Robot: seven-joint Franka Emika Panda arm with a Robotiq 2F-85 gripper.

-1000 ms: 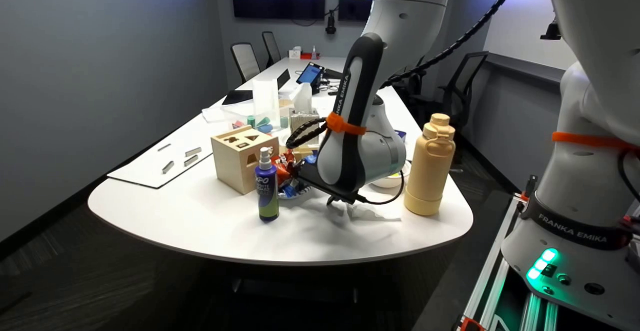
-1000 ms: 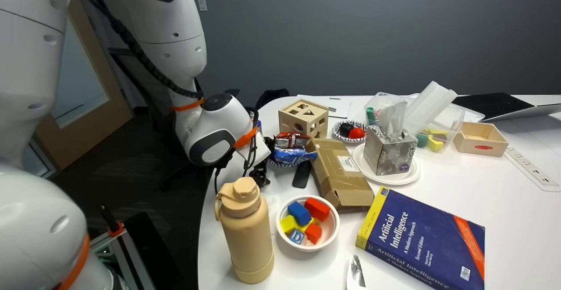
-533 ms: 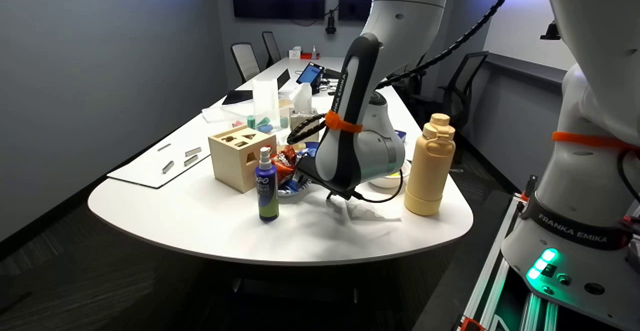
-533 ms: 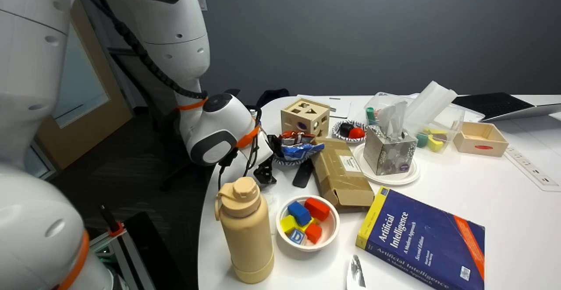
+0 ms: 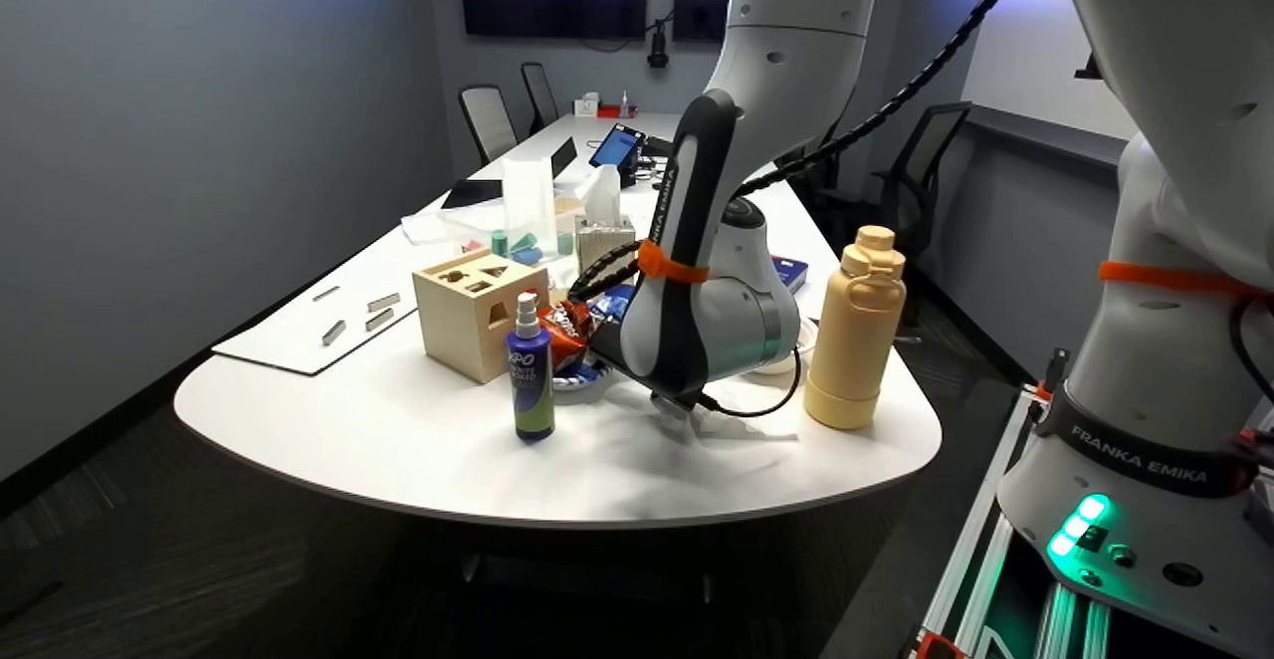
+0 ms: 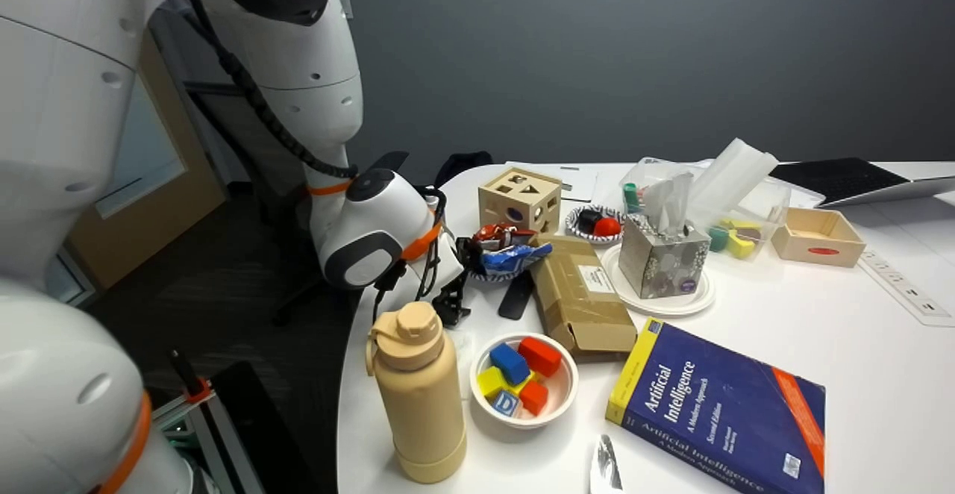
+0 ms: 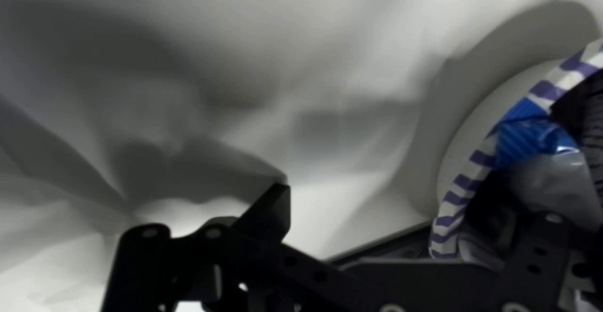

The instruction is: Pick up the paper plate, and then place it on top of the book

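The paper plate [image 6: 489,277] has a purple-and-white zigzag rim, also seen in the wrist view [image 7: 457,199]. It holds red and blue snack bags [image 6: 507,257] that cover most of it. A plain red-orange plate does not show. The book [image 6: 739,397] is thick and blue with a yellow spine edge and an orange stripe, and lies flat; part of it shows in an exterior view [image 5: 789,273]. My gripper [image 6: 462,283] is open beside the plate, low over the table. In the wrist view one finger [image 7: 275,208] stands outside the rim; the other is dark against the bags.
A wooden shape box [image 6: 520,201] and a spray bottle [image 5: 531,370] stand near the plate. A phone-like black object [image 6: 515,296] and a cardboard box [image 6: 574,292] lie beside it. A tan bottle [image 6: 421,397] and a bowl of blocks [image 6: 563,382] stand nearer the book.
My gripper has moved slightly towards the plate. The plate with its bags and the wooden shape box have shifted a little away from the gripper. The jaws look open throughout.
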